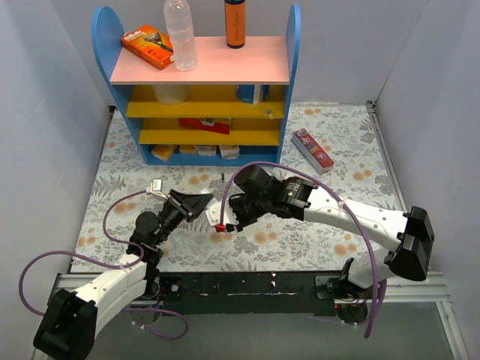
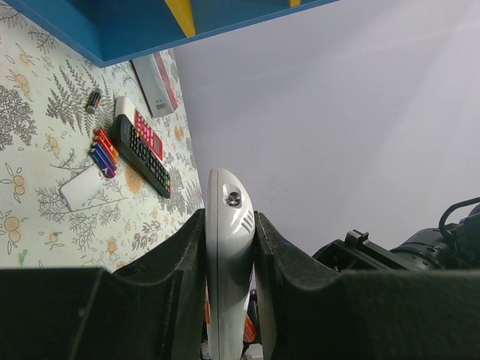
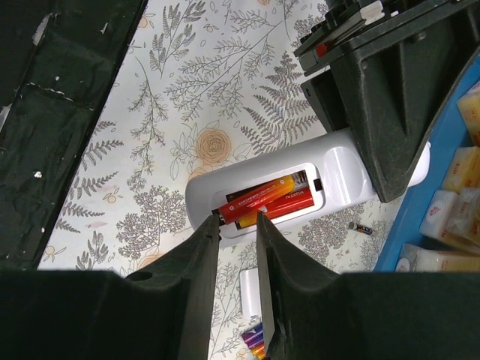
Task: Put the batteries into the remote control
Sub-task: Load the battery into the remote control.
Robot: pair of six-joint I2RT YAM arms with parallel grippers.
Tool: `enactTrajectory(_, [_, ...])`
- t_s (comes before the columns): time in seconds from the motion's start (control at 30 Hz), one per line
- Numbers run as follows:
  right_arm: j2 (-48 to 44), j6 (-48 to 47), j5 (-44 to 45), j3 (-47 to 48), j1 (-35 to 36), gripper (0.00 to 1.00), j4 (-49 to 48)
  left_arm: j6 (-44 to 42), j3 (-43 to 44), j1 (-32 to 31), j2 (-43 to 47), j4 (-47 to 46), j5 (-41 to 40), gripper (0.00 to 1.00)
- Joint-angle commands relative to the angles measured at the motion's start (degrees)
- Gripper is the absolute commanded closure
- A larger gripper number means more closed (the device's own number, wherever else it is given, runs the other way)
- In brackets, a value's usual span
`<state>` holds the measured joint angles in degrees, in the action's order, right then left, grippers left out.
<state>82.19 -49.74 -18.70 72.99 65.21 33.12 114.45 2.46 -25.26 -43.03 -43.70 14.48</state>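
Left gripper was clamped on the broad faces of a white plastic remote control and held it above the flower-patterned desk, with the open battery compartment turned toward the other arm. This hold probably served to keep the remote control fixed while the second arm worked on it.

The right gripper stood at the edge of the compartment. Its fingers were a little apart and not closed on anything, as far as the right wrist view showed. Two red-orange cylindrical batteries were inside the compartment. The lower one lay flat, but the upper one was tilted, and its near end rose out of the compartment just at the tips of the right gripper.

It seemed that this battery was not fully seated, so the step in hand was likely to push its raised end down. The push would need to be gentle and straight, because the tilted cell could spring out or slide over its neighbour.

On the desk, well apart, lay a small group of spare red and blue batteries, a flat white compartment cover beside them, and a black remote with coloured buttons. The cover was off, so closing it was not yet done.
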Motion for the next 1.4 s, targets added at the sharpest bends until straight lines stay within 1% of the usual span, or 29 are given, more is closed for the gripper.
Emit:
enactTrajectory(0.0, [0.42, -0.71, -1.87, 2.51, -0.26, 0.67, 0.19, 9.38, -2.63, -0.23, 0.57, -1.03, 0.46, 1.00])
enactTrajectory(0.23, [1.04, -0.10, -2.04, 2.68, -0.17, 0.68, -0.69, 9.38, -2.55, -0.15, 0.75, -1.39, 0.73, 1.00])
enactTrajectory(0.4, [1.39, 0.86, -2.31, 2.77, -0.17, 0.71, -1.39, 9.38, -2.63, -0.23, 1.19, -1.38, 0.64, 1.00])
enactTrajectory(0.53, [1.74, 1.92, -2.57, 2.77, -0.26, 0.76, -2.01, 9.47, -2.55, -0.14, 1.19, -1.30, 0.64, 1.00])
enactTrajectory(0.57, [1.83, 2.10, -2.57, 2.77, -0.26, 0.79, -2.10, 9.47, -2.55, -0.23, 1.28, -1.30, 0.64, 1.00])
enactTrajectory(0.6, [2.09, 2.53, -2.57, 2.86, -0.26, 0.79, -2.19, 9.47, -2.63, -0.23, 1.36, -1.21, 0.72, 1.00])
enactTrajectory(0.67, [2.36, 2.97, -2.57, 2.95, -0.17, 0.86, -2.45, 9.56, -2.63, -0.15, 1.54, -1.21, 0.72, 1.00])
enactTrajectory(0.73, [2.80, 3.59, -2.57, 3.03, -0.26, 0.87, -2.54, 9.56, -2.63, -0.23, 1.89, -0.95, 0.64, 1.00])
enactTrajectory(0.77, [2.88, 3.94, -2.40, 3.12, -0.26, 0.89, -2.71, 9.56, -2.55, -0.15, 2.07, -0.86, 0.55, 1.00])
enactTrajectory(1.13, [5.08, 8.77, -0.55, 2.86, -0.26, 0.96, -6.23, 10.88, -2.63, -0.14, 4.44, 0.46, -0.15, 1.00])
enactTrajectory(1.37, [7.36, 12.29, 1.82, 3.65, -0.26, 0.96, -8.16, 12.46, -2.63, -0.14, 6.28, 3.44, -1.56, 1.00])
